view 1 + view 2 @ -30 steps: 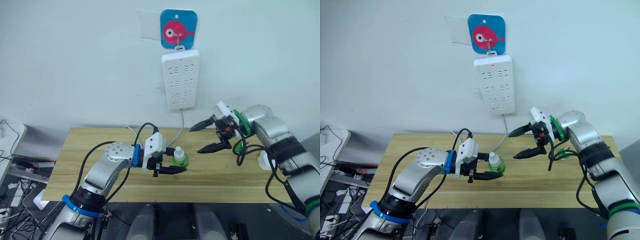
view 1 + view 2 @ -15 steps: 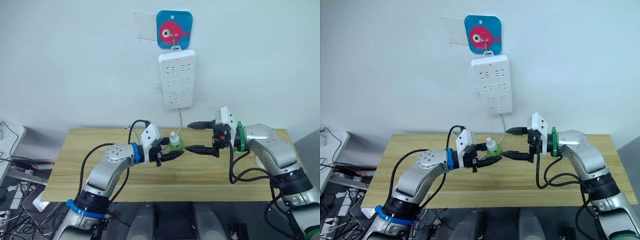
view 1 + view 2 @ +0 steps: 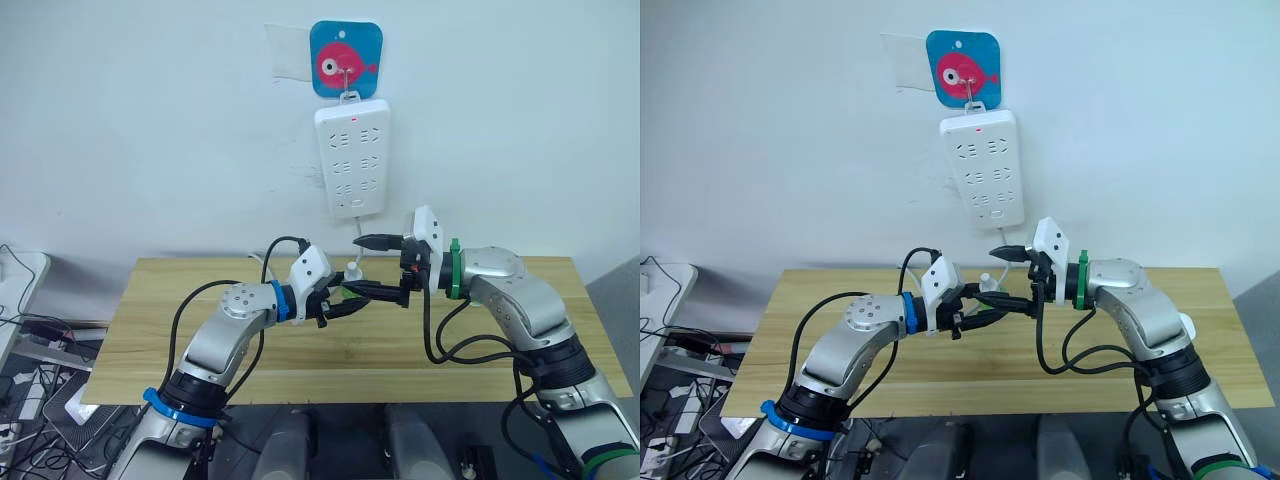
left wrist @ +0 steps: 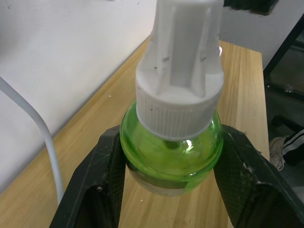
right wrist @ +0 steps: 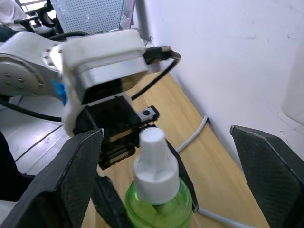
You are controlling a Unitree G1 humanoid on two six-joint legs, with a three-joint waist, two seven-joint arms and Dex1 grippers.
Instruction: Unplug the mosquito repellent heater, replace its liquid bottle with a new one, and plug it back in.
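The new one (image 4: 171, 152), a translucent green bottle with a white screw cap (image 4: 183, 71), is held upright above the table. My left gripper (image 3: 343, 298) is shut on its green body, one finger (image 4: 95, 190) on each side. My right gripper (image 3: 370, 267) is open and comes in from the right. Its fingers (image 5: 76, 180) stand above and below the cap (image 5: 154, 161) without touching it. A white rounded bit (image 3: 1184, 325) peeks from behind my right forearm; I cannot tell whether it is the heater. The old liquid bottle is out of view.
A long white power strip (image 3: 351, 158) hangs on the wall under a blue fish hook (image 3: 345, 60), with a red light lit and no plug in its sockets. Its white cable (image 3: 362, 232) drops onto the wooden table (image 3: 180, 345).
My left gripper has lifted the capped bottle off the table. My right gripper has swung left, and its open fingers have come around the cap.
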